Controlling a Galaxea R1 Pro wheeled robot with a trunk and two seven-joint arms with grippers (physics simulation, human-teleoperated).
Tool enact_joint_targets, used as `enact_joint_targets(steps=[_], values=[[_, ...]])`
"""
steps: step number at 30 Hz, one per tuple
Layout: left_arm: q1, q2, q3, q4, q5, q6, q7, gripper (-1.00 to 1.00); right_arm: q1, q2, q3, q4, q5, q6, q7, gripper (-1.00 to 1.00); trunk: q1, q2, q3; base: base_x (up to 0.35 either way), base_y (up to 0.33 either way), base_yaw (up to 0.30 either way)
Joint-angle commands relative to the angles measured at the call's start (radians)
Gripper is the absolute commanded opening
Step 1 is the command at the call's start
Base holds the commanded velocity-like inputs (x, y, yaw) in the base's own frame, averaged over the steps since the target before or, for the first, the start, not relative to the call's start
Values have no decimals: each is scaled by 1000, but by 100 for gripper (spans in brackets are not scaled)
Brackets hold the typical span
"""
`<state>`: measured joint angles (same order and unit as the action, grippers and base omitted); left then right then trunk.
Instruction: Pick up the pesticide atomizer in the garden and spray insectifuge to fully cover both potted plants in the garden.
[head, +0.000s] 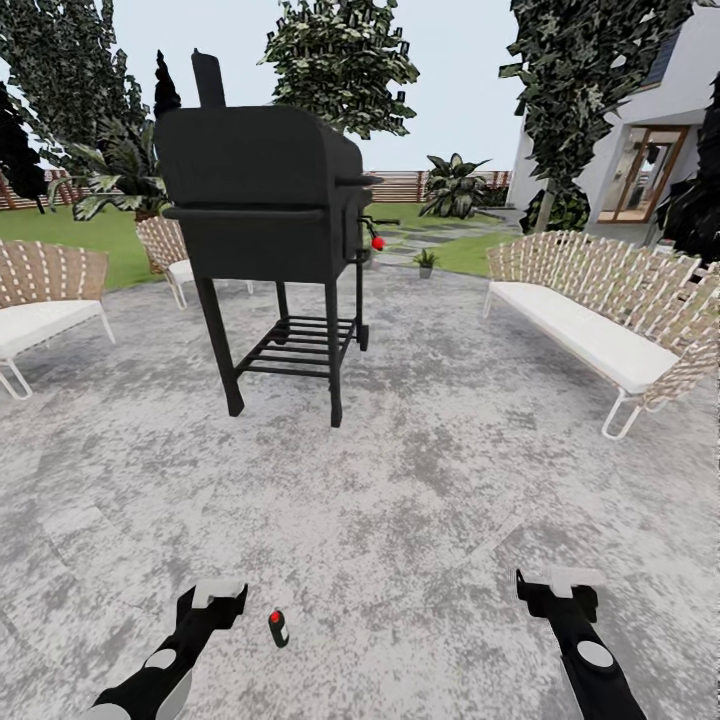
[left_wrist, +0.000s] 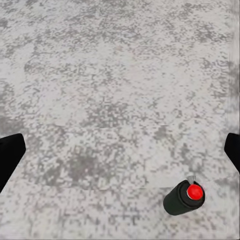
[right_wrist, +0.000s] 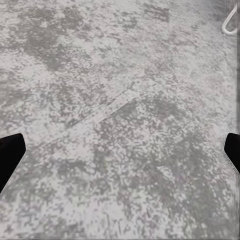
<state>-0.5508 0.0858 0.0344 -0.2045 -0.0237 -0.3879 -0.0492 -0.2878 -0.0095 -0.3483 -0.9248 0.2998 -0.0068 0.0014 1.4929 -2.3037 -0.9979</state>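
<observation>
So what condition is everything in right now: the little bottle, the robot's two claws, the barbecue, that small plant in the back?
pesticide atomizer: standing upright on the patio, red cap on, not held.
left gripper: open, empty, beside the bottle, not touching it.
right gripper: open, empty, over bare paving.
grill: lid closed.
potted plant: upright in its pot, far off at the patio's edge.
sofa: unoccupied.

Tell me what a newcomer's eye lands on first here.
The big black grill stands at the patio's centre, with a wicker sofa to the right. A small dark bottle with a red top, the pesticide atomizer, stands on the grey paving just right of the open left claw. A potted plant sits far behind the grill.
</observation>
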Motion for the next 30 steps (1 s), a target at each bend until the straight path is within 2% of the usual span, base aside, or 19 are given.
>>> enact_joint_targets(steps=[1, 7, 21, 26, 30], values=[[-1, 0, 4, 1, -2, -3, -4, 100, -1, 0, -1, 0, 10, -1, 0, 100, 0, 0, -1, 0, -265, 0], [-1, 0, 4, 2, -2, -3, -4, 100, -1, 0, -1, 0, 10, -1, 0, 100, 0, 0, -1, 0, -269, 51], [-1, 2, 4, 2, 0, -5, -3, 100, -1, 0, -1, 0, 10, -1, 0, 100, 0, 0, -1, 135, -251, 253], [-1, 0, 5, 2, 1, -5, -3, 100, -1, 0, -1, 0, 10, -1, 0, 100, 0, 0, -1, 217, -197, 54], [0, 0, 5, 2, 1, -5, -3, 100, -1, 0, -1, 0, 10, -1, 1, 100, 0, 0, -1, 12, -253, 5]])
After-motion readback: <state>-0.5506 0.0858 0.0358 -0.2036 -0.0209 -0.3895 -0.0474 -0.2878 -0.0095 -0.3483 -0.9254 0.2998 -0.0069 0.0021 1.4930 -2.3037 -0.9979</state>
